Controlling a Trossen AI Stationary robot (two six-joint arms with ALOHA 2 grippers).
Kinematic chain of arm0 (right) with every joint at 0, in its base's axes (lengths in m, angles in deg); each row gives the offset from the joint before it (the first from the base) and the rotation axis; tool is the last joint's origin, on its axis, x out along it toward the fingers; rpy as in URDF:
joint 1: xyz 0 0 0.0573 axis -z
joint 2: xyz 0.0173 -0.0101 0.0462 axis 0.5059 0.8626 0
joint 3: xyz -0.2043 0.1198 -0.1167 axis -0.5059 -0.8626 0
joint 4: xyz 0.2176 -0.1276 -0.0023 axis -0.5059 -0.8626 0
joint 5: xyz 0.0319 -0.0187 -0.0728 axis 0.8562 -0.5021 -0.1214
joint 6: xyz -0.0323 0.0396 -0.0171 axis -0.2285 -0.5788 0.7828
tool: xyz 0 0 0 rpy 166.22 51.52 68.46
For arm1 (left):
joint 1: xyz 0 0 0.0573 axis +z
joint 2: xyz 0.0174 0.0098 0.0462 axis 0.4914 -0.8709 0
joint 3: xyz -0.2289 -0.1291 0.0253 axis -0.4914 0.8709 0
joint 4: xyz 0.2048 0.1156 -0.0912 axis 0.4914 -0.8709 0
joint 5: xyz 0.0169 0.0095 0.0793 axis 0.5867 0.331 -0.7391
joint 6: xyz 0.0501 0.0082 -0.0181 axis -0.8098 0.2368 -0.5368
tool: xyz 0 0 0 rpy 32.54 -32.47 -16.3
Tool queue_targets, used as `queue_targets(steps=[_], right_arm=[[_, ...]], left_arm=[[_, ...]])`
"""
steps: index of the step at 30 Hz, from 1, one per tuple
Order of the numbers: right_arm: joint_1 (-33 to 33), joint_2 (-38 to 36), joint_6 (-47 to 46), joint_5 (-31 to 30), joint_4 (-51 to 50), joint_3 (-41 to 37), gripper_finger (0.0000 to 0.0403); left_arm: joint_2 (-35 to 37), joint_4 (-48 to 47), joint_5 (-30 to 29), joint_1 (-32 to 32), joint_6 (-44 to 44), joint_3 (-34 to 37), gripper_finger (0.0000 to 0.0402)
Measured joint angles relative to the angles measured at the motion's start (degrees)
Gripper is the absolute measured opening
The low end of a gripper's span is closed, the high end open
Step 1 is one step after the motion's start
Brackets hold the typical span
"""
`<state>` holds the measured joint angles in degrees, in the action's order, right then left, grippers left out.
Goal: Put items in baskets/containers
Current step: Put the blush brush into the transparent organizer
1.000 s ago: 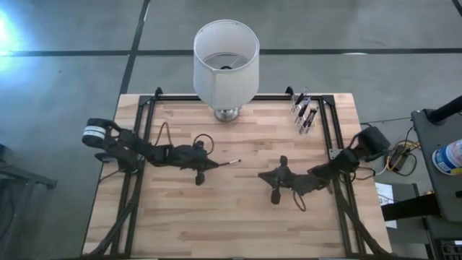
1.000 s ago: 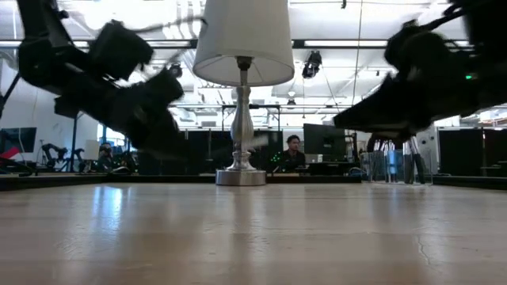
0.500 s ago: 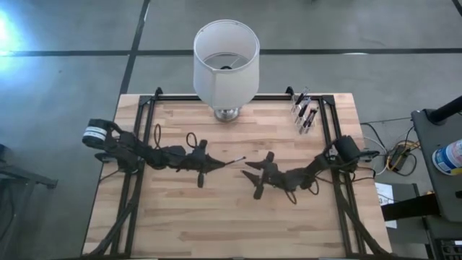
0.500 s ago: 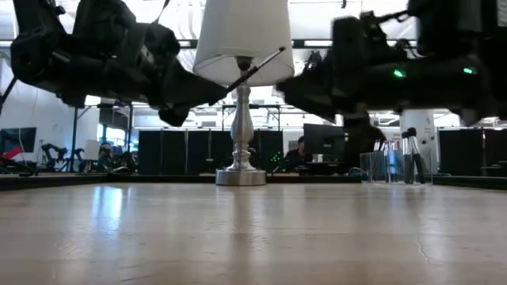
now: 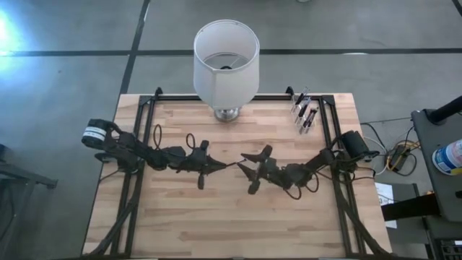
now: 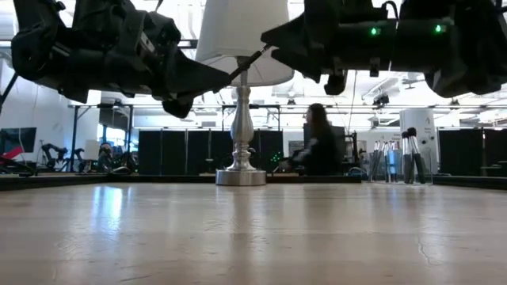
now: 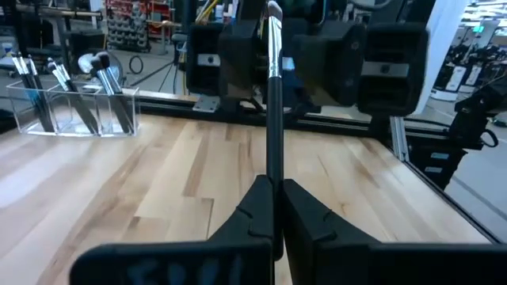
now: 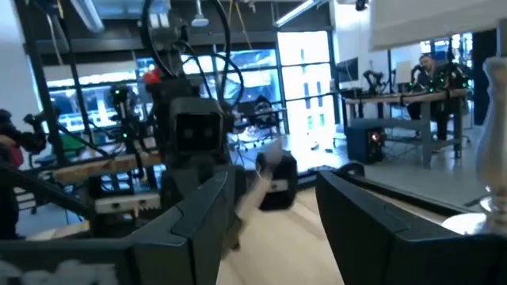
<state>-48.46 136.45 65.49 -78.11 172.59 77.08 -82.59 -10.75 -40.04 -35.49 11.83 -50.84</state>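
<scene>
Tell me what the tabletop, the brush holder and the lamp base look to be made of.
Tabletop: pale wood, probably butcher block; plank joints and grain show, with a soft sheen.
Brush holder: clear plastic, likely acrylic; the brushes show through its walls.
Lamp base: polished silvery metal, apparently; it reflects the room lights.

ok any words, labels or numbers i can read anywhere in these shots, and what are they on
None can be read.
Left wrist view: blurred blue marks on the left pincer's housing, unreadable.
High view: bottle right of the table has a label, too small to read.
Makeup brush, clear cup, lamp: no lettering visible.
</scene>
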Motion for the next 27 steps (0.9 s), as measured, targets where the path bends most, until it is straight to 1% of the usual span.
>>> queue_targets(steps=[4, 6, 9, 12, 17, 19, 23, 27], right_arm=[[0.6, -0.5, 1.7, 0.2, 0.0, 1.3, 0.0185], [0.8, -0.6, 2.5, 1.2, 0.0, 1.8, 0.0184], [0.8, -0.5, 2.5, 2.9, 0.0, 2.5, 0.0167], [0.8, -0.4, 3.0, 3.0, -0.1, 2.8, 0.0126], [0.8, -0.4, 4.7, 3.7, -0.1, 2.9, 0.0028], [0.7, -0.4, 5.3, 3.8, -0.1, 2.8, 0.002], [0.8, -0.9, 7.0, 3.3, -1.0, 2.6, 0.0016], [0.9, -4.4, 8.7, 1.9, -3.8, 1.5, 0.0014]], left_arm=[[0.0, 0.5, 0.0, -0.2, -0.3, 0.0, 0.0004], [0.0, 0.9, 0.0, -0.3, -0.4, 0.0, 0.0004], [0.0, 0.9, 0.0, -0.3, -0.5, 0.0, 0.0004], [0.0, 0.8, 0.0, -0.3, -0.5, 0.0, 0.0004], [0.0, 0.6, -0.2, -0.2, -0.7, 0.0, 0.0004], [0.0, 0.6, -0.2, -0.2, -0.4, 0.0, 0.001], [0.0, 0.5, -2.1, -0.2, 2.2, 0.0, 0.0041], [0.9, -1.3, -1.4, -0.3, 2.4, 0.0, 0.007]])
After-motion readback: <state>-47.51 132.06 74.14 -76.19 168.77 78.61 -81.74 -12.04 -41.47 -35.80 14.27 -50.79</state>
